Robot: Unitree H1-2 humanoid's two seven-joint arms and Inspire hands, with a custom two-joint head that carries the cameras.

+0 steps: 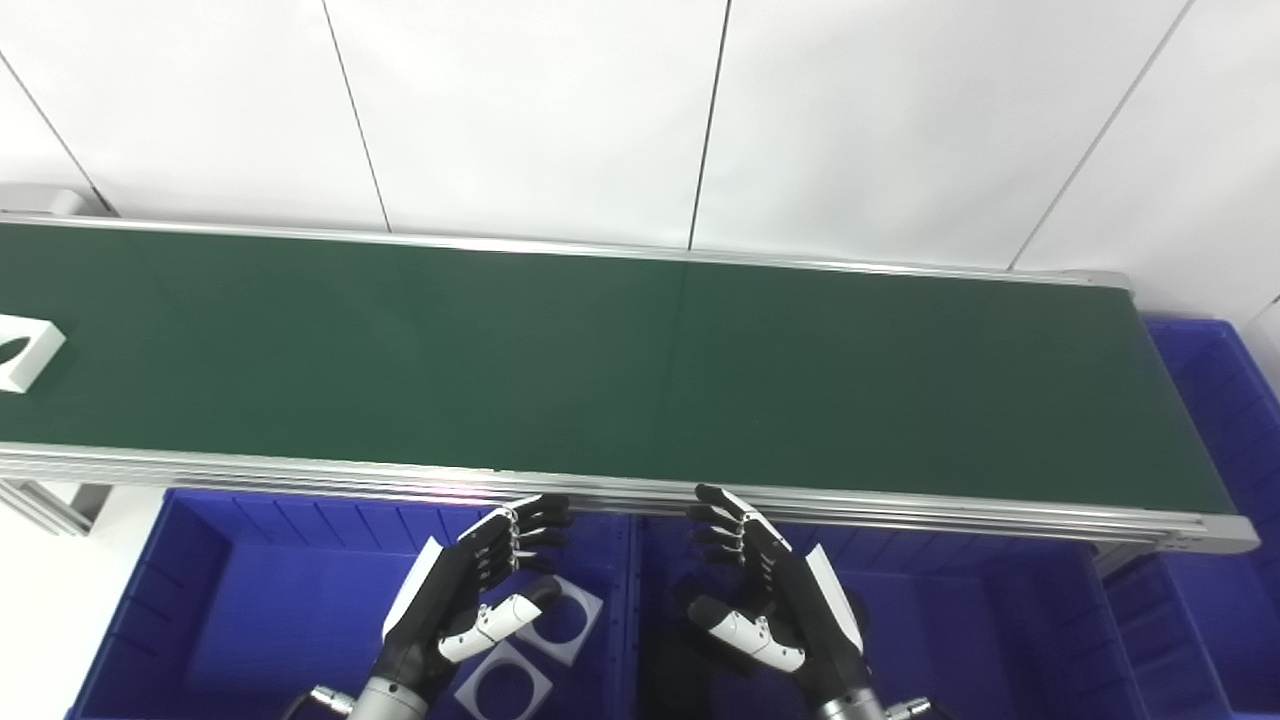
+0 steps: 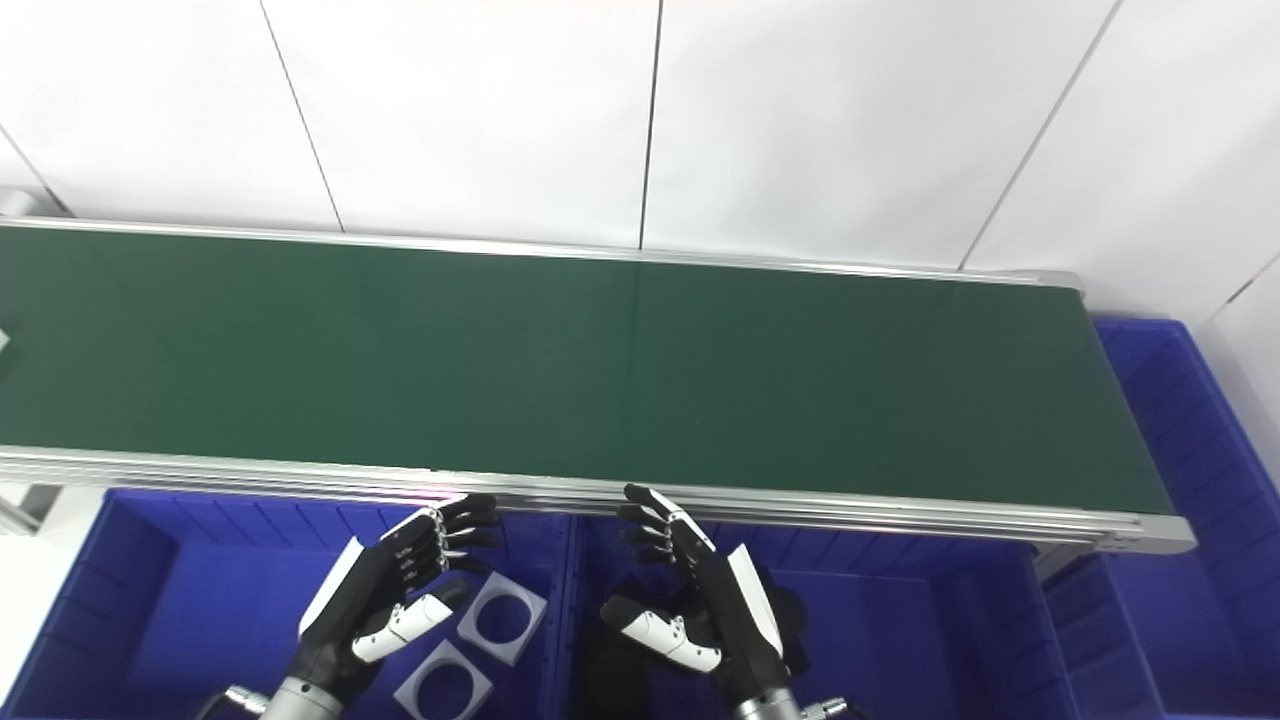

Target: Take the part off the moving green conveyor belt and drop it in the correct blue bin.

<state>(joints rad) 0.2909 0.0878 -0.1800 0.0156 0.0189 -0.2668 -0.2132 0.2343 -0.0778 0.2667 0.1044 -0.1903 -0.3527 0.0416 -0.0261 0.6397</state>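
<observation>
Your inventory: white part (image 1: 25,350) at the green conveyor belt's (image 1: 620,360) far left edge; left hand (image 1: 470,590) and right hand (image 1: 775,595) both spread, empty, above the blue bins (image 1: 230,600), the left one holding white square pieces (image 1: 505,685).

The conveyor belt (image 1: 600,360) is dark green and plain, with a silver metal frame (image 1: 620,495) along its edges. At the left edge of the frame a white part (image 1: 22,350) lies on the green. The bins (image 1: 250,600) at the bottom of the frame are deep blue; another blue bin (image 1: 1225,400) is at the right edge. Two light grey square plates (image 1: 505,685) with round holes lie in the lower left bin. The left hand (image 1: 470,590) and the right hand (image 1: 775,600) are black with white panels. The wall (image 1: 640,110) in the upper part is white with thin dark lines.
</observation>
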